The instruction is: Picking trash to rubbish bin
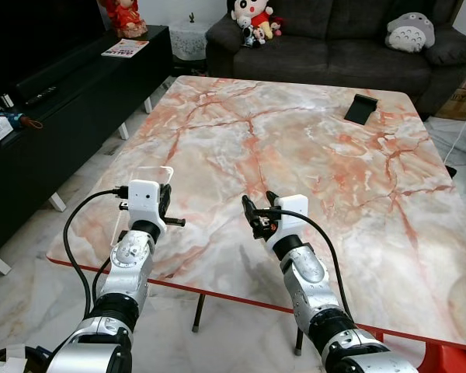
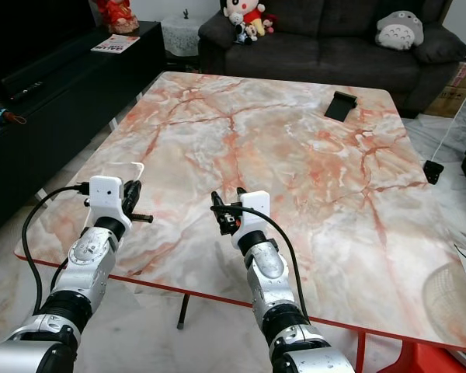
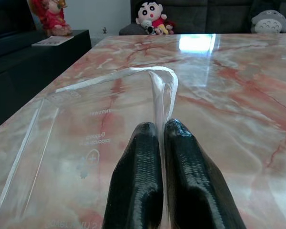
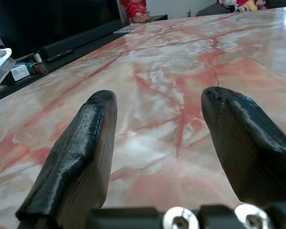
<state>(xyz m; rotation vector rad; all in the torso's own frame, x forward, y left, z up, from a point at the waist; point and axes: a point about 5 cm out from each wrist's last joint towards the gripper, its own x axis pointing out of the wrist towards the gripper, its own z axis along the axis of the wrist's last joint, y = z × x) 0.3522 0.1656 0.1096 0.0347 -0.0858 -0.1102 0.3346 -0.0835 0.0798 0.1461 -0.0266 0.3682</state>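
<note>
A clear plastic wrapper is held up above the near left part of the marble table. My left gripper is shut on one edge of it, the film pinched between its two black fingers. In the eye views the wrapper shows as a faint glossy sheet just beyond the left wrist. My right gripper hovers low over the table's near middle, open, with nothing between its fingers.
A black flat object rests at the table's far right. A dark sofa with plush toys stands behind, a black TV cabinet along the left. A pale mesh pattern shows on the table top at lower right.
</note>
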